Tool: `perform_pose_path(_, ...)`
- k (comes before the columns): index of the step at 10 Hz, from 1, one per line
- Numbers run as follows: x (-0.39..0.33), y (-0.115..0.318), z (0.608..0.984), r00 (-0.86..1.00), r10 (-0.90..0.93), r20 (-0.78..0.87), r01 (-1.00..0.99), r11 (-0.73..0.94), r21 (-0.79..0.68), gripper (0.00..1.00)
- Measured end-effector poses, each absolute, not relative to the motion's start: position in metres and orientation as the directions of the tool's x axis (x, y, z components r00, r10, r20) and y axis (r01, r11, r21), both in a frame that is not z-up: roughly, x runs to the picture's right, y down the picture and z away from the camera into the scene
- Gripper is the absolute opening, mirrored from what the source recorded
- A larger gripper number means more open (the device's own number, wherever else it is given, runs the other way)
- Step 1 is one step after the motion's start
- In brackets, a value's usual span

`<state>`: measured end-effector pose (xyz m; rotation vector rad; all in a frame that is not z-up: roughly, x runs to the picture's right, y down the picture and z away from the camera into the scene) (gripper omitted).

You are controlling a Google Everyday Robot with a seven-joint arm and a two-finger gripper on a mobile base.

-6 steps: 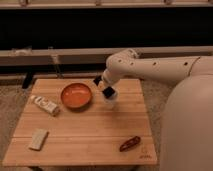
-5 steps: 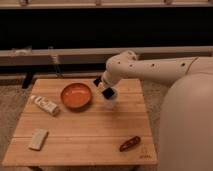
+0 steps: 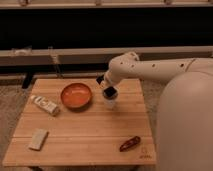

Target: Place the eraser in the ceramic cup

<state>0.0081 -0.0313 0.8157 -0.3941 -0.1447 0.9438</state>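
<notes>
Here, your gripper [image 3: 109, 93] hung over the back right part of the table [image 3: 95, 135], at the rim of the cup [image 3: 110, 104]. The gripper was mostly open and still opening; whether it touched the cup could not be told. The arm [image 3: 150, 70] reached in from the right, bent at a pale rounded elbow, and the robot's body [image 3: 187, 125] filled the right edge of the view.

The eraser [image 3: 38, 139], a pale flat block, lay near the front left corner of the table, well apart from both gripper and cup. It rested flat on the wood, with nothing touching it.

The table was a light wooden slab with the grain running left to right. An orange bowl [image 3: 76, 96] stood upright just left of the cup and apart from it. A white tube [image 3: 45, 105] lay on its side at the left edge, set at a slant. A reddish-brown item [image 3: 130, 143] lay near the front right corner; what it was could not be told.

Behind the table a pale ledge [image 3: 60, 54] ran the width of the room, with a dark band of wall [image 3: 100, 27] above it and shadow below. The floor [image 3: 10, 105] was a speckled grey carpet, seen to the left of the table.
</notes>
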Motion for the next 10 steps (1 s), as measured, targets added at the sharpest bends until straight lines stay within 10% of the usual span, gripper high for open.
perform_pose_path(10,0.022,-0.031,0.806,0.590,0.806,-0.042,-0.752,0.530,-0.391,0.80)
